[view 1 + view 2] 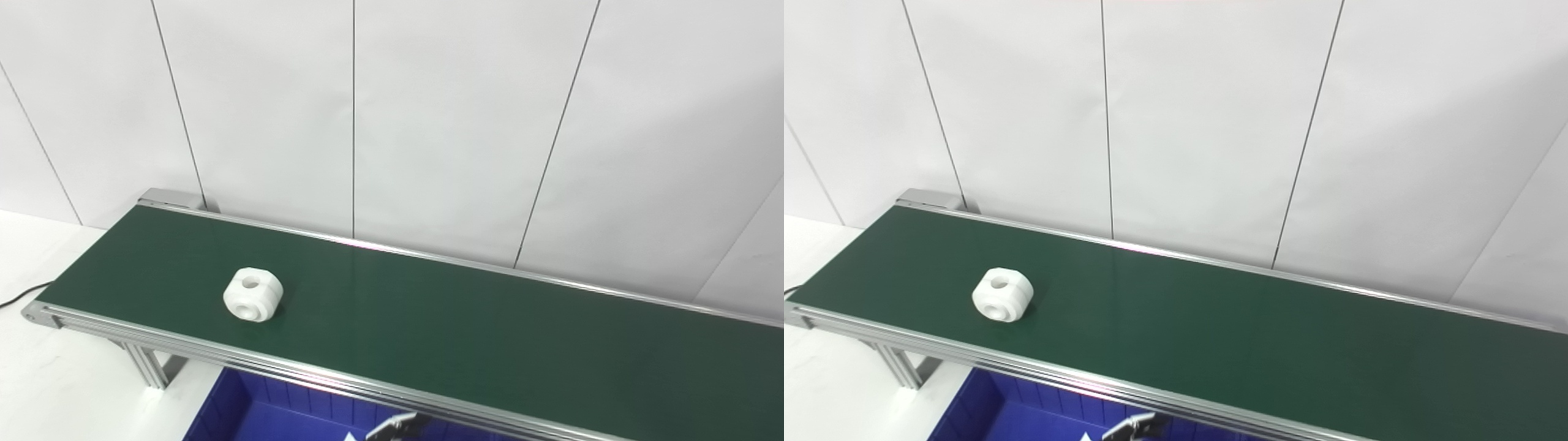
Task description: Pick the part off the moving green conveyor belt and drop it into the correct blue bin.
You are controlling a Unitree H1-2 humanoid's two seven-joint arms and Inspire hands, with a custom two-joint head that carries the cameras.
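Note:
A white chunky part [252, 295] with round holes in its top and front lies on the green conveyor belt [429, 331], near the belt's left end. It also shows in the right eye view [1002, 295]. Only a grey tip of one hand [395, 425] pokes in at the bottom edge, over the blue bin [245, 410] below the belt's near rail. It looks like my left hand. It is far from the part, and I cannot tell if it is open or shut. My right hand is out of view.
The belt runs from the left end [43, 312] off to the right, with aluminium rails and a leg [147, 367]. A white panelled wall [429, 122] stands behind it. A black cable [18, 297] lies on the white table at left.

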